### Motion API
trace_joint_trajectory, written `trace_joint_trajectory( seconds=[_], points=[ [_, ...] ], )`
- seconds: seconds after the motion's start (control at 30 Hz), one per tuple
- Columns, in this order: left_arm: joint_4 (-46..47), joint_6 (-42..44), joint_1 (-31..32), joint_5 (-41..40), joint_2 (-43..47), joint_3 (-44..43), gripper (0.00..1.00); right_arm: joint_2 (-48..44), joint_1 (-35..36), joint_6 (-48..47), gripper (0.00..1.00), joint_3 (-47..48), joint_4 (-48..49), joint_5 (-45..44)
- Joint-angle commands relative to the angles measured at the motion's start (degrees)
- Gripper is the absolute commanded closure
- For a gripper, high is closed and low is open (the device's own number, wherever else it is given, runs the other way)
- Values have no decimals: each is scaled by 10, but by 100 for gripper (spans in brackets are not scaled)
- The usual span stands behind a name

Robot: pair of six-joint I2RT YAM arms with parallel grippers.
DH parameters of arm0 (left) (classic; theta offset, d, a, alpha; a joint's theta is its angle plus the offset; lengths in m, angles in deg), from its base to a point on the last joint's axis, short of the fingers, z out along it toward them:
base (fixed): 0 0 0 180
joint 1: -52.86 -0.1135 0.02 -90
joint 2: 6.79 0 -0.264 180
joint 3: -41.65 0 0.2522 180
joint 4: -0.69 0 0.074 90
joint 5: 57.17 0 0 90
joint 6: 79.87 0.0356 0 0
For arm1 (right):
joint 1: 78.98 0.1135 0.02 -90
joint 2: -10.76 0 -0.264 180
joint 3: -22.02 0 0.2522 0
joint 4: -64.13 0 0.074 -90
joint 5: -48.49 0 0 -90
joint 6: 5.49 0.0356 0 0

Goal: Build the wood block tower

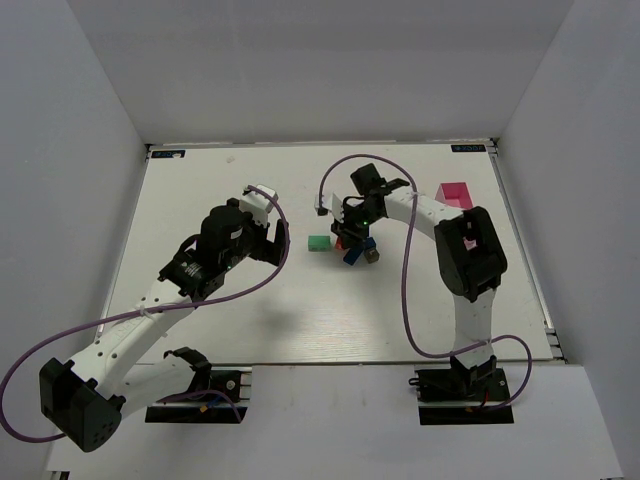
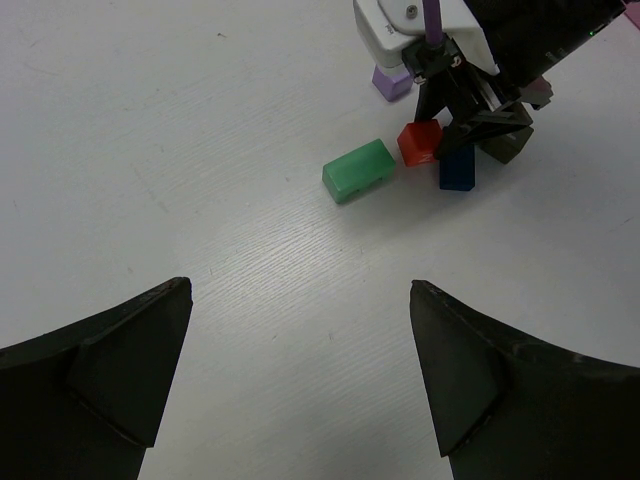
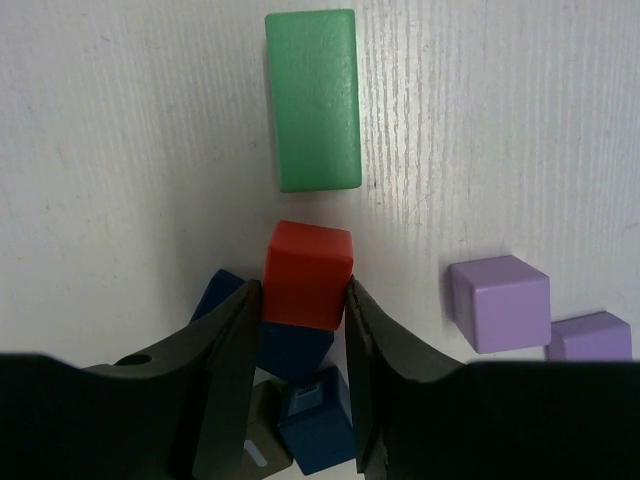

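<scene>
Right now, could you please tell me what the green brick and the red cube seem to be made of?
The green rectangular brick looks like painted wood: matte, even colour, crisp edges. The red cube is likely the same; no grain visible to confirm.

Green brick (image 3: pixel 312 100), red cube (image 3: pixel 308 272), lilac cubes (image 3: pixel 498 302), apparently dark-blue blocks (image 3: pixel 318 430).

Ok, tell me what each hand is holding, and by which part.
The right hand grips the red block, clamped on two opposite side faces. The left hand is open and holds nothing.
</scene>
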State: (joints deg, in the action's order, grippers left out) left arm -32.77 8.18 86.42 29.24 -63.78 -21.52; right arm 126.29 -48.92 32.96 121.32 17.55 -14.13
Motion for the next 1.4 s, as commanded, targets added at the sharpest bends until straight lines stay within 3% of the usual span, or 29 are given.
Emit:
trace_joint_trajectory(
  seconds=[0.0, 0.17, 0.67, 1.37],
  points=[
    [-1, 1, -2, 4, 13, 1, 0, 15, -8, -50, 65, 33, -34, 22],
    [-1, 1, -2, 4, 13, 1, 0, 53, -11, -85, 65, 89, -78, 20],
    [-1, 1, -2, 4, 13, 1, 0, 73, -11, -197, 62, 125, -161, 37],
    [-1, 1, -2, 4, 18, 1, 0, 97, -7, -181, 59, 154, -158, 28]
  ],
)
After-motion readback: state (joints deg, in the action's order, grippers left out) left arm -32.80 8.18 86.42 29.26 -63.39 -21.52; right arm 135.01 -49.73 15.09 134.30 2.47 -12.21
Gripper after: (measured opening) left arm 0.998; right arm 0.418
